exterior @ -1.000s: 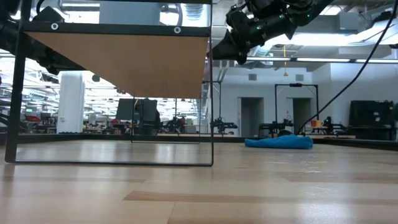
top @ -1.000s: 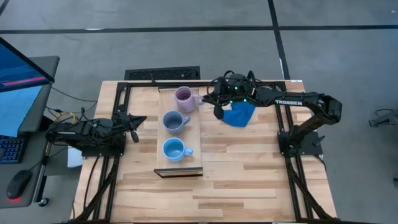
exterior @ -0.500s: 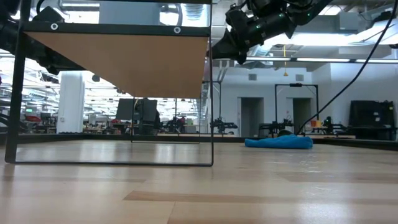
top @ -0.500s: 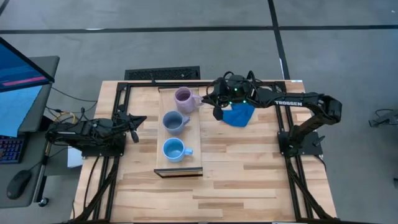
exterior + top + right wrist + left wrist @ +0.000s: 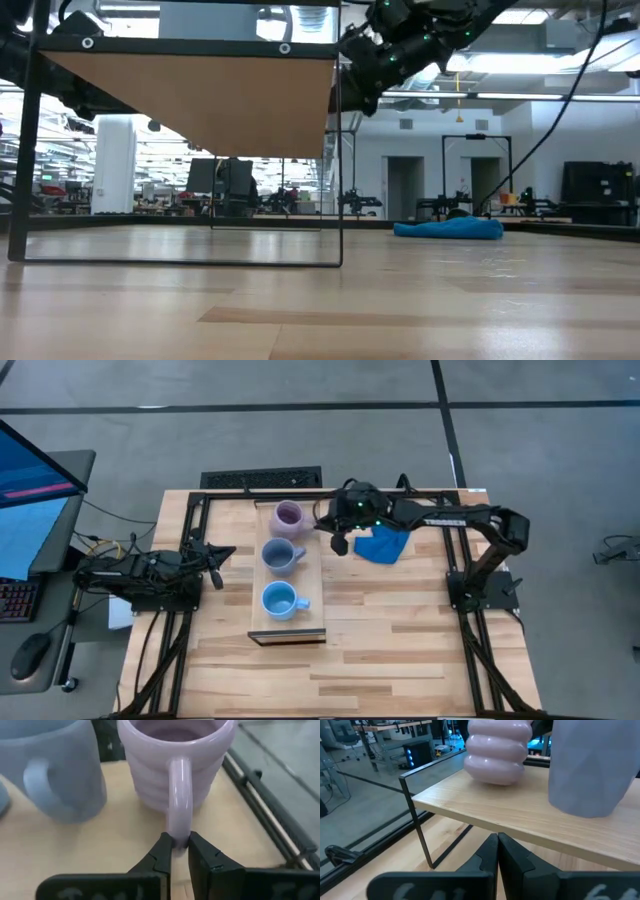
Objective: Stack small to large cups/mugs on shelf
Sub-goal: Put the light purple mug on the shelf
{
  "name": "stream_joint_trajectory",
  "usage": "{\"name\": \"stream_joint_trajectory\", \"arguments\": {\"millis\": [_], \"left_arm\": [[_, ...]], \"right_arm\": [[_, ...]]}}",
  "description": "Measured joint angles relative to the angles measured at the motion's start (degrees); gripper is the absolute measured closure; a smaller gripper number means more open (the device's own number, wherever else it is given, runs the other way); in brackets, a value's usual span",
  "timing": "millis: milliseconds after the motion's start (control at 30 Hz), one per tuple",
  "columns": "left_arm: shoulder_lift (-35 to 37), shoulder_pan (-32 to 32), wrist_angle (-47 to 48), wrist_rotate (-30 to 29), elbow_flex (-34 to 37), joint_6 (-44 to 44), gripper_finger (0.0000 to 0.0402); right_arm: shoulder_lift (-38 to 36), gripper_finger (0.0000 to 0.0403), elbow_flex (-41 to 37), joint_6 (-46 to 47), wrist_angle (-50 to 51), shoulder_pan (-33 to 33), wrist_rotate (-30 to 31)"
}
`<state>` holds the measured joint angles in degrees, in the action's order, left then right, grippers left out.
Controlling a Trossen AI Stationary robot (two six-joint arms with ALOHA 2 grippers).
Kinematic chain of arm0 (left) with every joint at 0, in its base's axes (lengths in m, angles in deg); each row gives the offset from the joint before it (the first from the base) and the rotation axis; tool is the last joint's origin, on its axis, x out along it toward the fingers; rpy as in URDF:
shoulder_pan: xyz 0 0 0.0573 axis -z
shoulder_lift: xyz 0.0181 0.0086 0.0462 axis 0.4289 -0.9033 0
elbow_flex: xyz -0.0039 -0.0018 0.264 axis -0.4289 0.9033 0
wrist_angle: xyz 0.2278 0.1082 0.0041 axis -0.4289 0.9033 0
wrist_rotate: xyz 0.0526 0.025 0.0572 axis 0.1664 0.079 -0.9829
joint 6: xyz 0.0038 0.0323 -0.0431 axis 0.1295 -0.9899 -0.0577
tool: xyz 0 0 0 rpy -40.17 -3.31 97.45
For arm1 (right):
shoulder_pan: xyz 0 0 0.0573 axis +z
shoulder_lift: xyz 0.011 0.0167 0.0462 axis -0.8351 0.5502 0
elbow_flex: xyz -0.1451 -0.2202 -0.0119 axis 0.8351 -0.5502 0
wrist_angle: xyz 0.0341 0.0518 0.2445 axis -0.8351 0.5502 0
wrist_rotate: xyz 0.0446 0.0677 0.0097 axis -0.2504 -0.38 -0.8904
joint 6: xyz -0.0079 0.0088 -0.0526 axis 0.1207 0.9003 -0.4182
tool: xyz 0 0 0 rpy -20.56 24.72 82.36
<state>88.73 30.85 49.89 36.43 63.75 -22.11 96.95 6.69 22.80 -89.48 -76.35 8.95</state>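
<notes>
Three mugs stand upright in a row on the raised light-wood shelf. The lilac mug is farthest, the slate-blue mug in the middle and the sky-blue mug nearest. My right gripper reaches in from the table's right. It is open by a narrow gap, with its fingertips at the lilac mug's handle. My left gripper waits shut at the table's left, below the shelf board and touching nothing. My right gripper has its two fingertips at the lower end of the lilac mug's handle. It comes from the table's right, slanting a little downward. Whether the fingertips touch the handle I cannot tell. The mug stands upright on the shelf.
A bright blue cloth lies on the tabletop just right of the shelf, under my right arm. The shelf stands on a thin black wire frame. Black rails edge the table. Bare tabletop lies toward the near edge.
My right gripper has moved toward the table's left and slightly down, its fingertips still at the lilac mug's handle. The gap between its fingers looks the same. The lilac mug has also moved a little to the left; the other two mugs have stayed in place.
</notes>
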Motion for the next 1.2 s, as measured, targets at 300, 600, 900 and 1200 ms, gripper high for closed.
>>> {"name": "stream_joint_trajectory", "arguments": {"millis": [300, 600, 900, 1200], "left_arm": [[0.0, 0.0, 0.63, 0.07, 0.0, -0.22, 0.0401], [0.0, 0.02, 0.87, 0.07, 0.0, 0.09, 0.0401], [0.0, 0.01, 0.87, 0.04, 0.0, 0.17, 0.0401], [0.0, 0.0, 0.87, 0.02, 0.0, 0.17, 0.0401]], "right_arm": [[0.89, 0.0352, 3.67, -1.4, 3.6, 0.22, -0.64], [0.89, 0.0351, 3.87, -1.85, 3.52, 0.22, -0.68], [0.89, 0.0351, 3.87, -2.88, 3.44, 0.22, -0.83], [0.89, 0.035, 3.87, -2.89, 3.33, 0.22, -0.82]]}}
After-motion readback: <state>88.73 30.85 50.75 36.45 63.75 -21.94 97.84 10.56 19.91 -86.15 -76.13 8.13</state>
